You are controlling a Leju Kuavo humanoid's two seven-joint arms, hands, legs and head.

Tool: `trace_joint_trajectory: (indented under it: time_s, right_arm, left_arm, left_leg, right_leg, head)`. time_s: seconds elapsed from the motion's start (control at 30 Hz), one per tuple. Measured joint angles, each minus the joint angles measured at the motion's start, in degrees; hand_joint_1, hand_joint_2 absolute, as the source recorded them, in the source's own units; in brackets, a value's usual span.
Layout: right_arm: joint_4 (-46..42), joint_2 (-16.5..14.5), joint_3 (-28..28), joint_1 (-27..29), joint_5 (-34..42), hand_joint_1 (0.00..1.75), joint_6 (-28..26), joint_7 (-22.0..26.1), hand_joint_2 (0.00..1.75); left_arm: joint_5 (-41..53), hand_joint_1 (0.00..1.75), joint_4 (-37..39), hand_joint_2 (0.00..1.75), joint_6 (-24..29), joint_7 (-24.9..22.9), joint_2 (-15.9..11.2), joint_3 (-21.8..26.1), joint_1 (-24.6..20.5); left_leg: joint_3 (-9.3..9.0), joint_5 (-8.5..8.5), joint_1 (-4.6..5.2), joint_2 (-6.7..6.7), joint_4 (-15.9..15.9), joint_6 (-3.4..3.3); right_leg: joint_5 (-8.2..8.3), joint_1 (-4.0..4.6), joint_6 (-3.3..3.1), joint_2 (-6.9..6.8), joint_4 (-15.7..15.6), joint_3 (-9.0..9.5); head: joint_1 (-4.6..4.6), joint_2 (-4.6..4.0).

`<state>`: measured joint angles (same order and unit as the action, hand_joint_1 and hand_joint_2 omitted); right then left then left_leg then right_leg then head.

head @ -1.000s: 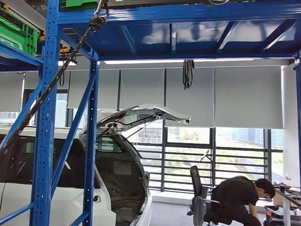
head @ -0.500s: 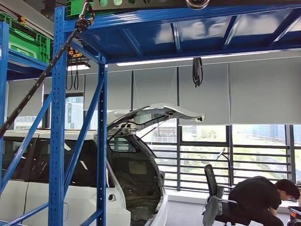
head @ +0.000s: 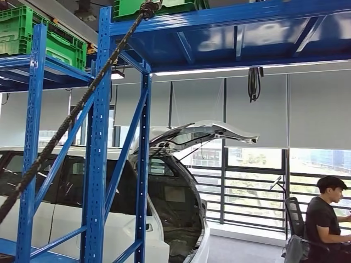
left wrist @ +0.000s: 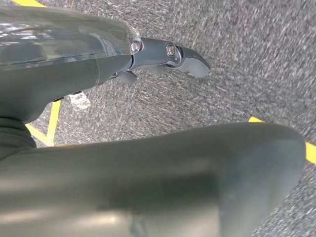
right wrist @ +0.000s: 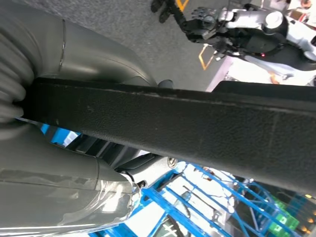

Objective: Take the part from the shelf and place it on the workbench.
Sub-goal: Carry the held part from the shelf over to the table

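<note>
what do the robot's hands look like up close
The left hand has a thick, smooth grey thumb and a slimmer dark grey finger with a small round pin, under a glossy clear cover. The right hand is the same grey, with a ribbed cover at the wrist.

The right hand (right wrist: pixel 74 163) grips a long black part (right wrist: pixel 209 133). The left hand (left wrist: pixel 123 148) hangs over the floor (left wrist: pixel 238 59), fingers (left wrist: pixel 178 54) extended, holding nothing.

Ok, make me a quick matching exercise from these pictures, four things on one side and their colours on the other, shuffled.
Things:
1. shelf frame
2. crates on top of the shelf
3. car with its hatch open
4. part in the right hand

Colours:
A. white
B. black
C. blue
D. green

Pairs: 1-C, 2-D, 3-A, 4-B
</note>
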<state>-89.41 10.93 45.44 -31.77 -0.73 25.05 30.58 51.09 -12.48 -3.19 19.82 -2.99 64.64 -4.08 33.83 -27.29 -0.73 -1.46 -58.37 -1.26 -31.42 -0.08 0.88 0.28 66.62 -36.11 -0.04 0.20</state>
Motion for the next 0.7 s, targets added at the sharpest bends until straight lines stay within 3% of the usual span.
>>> trace_joint_trajectory:
  time_s: [0.07, 0.1, 0.17, 0.23, 0.27, 0.33, 0.4, 0.43, 0.47, 0.5, 0.57, 0.6, 0.7]
  right_arm:
    - [0.0, 0.0, -0.1, 0.0, 0.0, 1.75, 0.1, 0.0, 1.75]
    - [0.1, 0.0, -0.1, 0.0, -0.1, 1.75, 0.1, 0.0, 1.75]
    - [0.2, -0.2, 0.0, 0.0, -0.3, 1.75, 0.3, -0.1, 1.75]
    - [0.2, -0.5, 0.1, 0.0, -0.3, 1.75, 0.5, -0.1, 1.75]
    - [0.3, -0.7, 0.1, 0.0, -0.3, 1.75, 0.5, -0.1, 1.75]
    - [0.5, -0.9, 0.2, 0.0, -0.3, 1.75, 0.6, -0.2, 1.75]
    - [0.9, -0.9, 0.5, 0.2, -0.4, 1.75, 0.7, -0.2, 1.75]
    - [1.0, -0.9, 0.6, 0.2, -0.4, 1.75, 0.7, -0.2, 1.75]
    - [1.2, -1.0, 0.7, 0.3, -0.4, 1.75, 0.7, -0.2, 1.75]
    - [1.2, -1.1, 0.8, 0.3, -0.4, 1.75, 0.7, -0.3, 1.75]
    - [1.4, -1.3, 1.0, 0.2, -0.4, 1.75, 0.7, -0.3, 1.75]
    - [1.4, -1.4, 1.0, 0.1, -0.4, 1.75, 0.7, -0.3, 1.75]
    - [1.7, -1.5, 1.2, 0.1, -0.5, 1.75, 0.7, -0.4, 1.75]
  left_arm:
    - [0.0, 0.00, 0.0, 1.75, 0.0, 0.1, 0.3, 0.2, -0.1]
    - [0.0, 0.00, 0.0, 1.75, -0.1, 0.1, 0.4, 0.2, -0.1]
    - [0.0, 0.00, 0.0, 1.75, -0.1, 0.1, 0.5, 0.4, 0.0]
    - [0.0, 0.00, 0.0, 1.75, -0.1, 0.1, 0.6, 0.6, 0.1]
    - [0.0, 0.00, 0.0, 1.75, -0.2, 0.1, 0.6, 0.6, 0.0]
    - [0.0, 0.00, -0.1, 1.75, -0.2, 0.2, 0.7, 0.7, -0.1]
    - [0.0, 0.00, -0.1, 1.75, -0.2, 0.1, 0.7, 0.7, 0.0]
    - [0.0, 0.00, -0.1, 1.75, -0.2, 0.1, 0.7, 0.7, 0.1]
    - [0.0, 0.00, -0.1, 1.75, -0.2, 0.1, 0.7, 0.7, 0.2]
    - [0.0, 0.00, -0.1, 1.75, -0.2, 0.1, 0.7, 0.8, 0.2]
    - [0.0, 0.00, -0.1, 1.75, -0.2, 0.1, 0.8, 0.8, 0.0]
    - [0.0, 0.00, -0.1, 1.75, -0.2, 0.1, 0.8, 0.8, -0.1]
    - [0.0, 0.00, -0.1, 1.75, -0.2, 0.1, 0.9, 0.8, 0.1]
  left_leg:
    - [0.18, 0.07, 0.10, -0.56, 0.0, 0.14]
    - [0.37, 0.15, 0.04, -0.77, 0.0, 0.30]
    - [0.68, 0.39, -0.02, -1.16, 0.0, 0.80]
    - [1.18, -0.51, 0.08, -0.90, -0.8, 1.28]
    - [2.02, -1.80, 0.09, -0.53, -2.7, 1.51]
    - [5.15, -5.42, -0.10, 0.27, -9.7, 1.97]
    - [7.62, -7.14, -0.31, 0.54, -15.3, 2.40]
    - [7.46, -6.41, -0.44, 0.69, -15.1, 2.56]
    - [6.16, -4.68, -0.59, 0.92, -12.5, 2.67]
    - [4.17, -2.61, -0.73, 1.35, -8.5, 2.77]
    - [0.94, -0.28, -0.59, 2.26, -1.9, 2.58]
    - [0.34, -0.11, -0.46, 2.51, -0.6, 2.31]
    - [0.45, -0.22, -0.29, 2.13, -0.4, 1.20]
  right_leg:
    - [2.94, 0.17, -0.81, 1.21, -6.8, 2.91]
    - [3.29, 0.27, -1.05, 1.59, -8.2, 3.42]
    - [3.25, 0.27, -1.21, 1.35, -8.9, 3.52]
    - [3.49, -0.04, -1.52, 0.72, -9.6, 3.74]
    - [3.65, -0.22, -1.66, 0.35, -10.0, 3.84]
    - [3.77, -0.26, -1.83, -0.36, -10.1, 3.87]
    - [3.75, -0.25, -1.81, -1.02, -10.1, 3.86]
    - [3.71, -0.26, -1.76, -1.29, -10.0, 3.88]
    - [3.63, -0.28, -1.64, -1.52, -9.9, 3.92]
    - [3.48, -0.31, -1.43, -1.72, -9.8, 3.96]
    - [3.13, -0.11, -0.84, -2.04, -9.2, 3.78]
    - [3.02, 0.01, -0.55, -2.18, -9.0, 3.67]
    - [2.82, 0.00, 0.12, -2.57, -8.8, 3.65]
  head:
    - [0.01, 0.02]
    - [0.01, 0.04]
    - [0.01, 0.05]
    - [0.02, 0.03]
    - [0.01, 0.03]
    - [0.02, 0.01]
    - [0.02, 0.00]
    - [0.02, 0.00]
    - [0.02, 0.00]
    - [0.02, 0.00]
    - [0.00, 0.00]
    - [-0.01, 0.00]
    - [-0.04, 0.00]
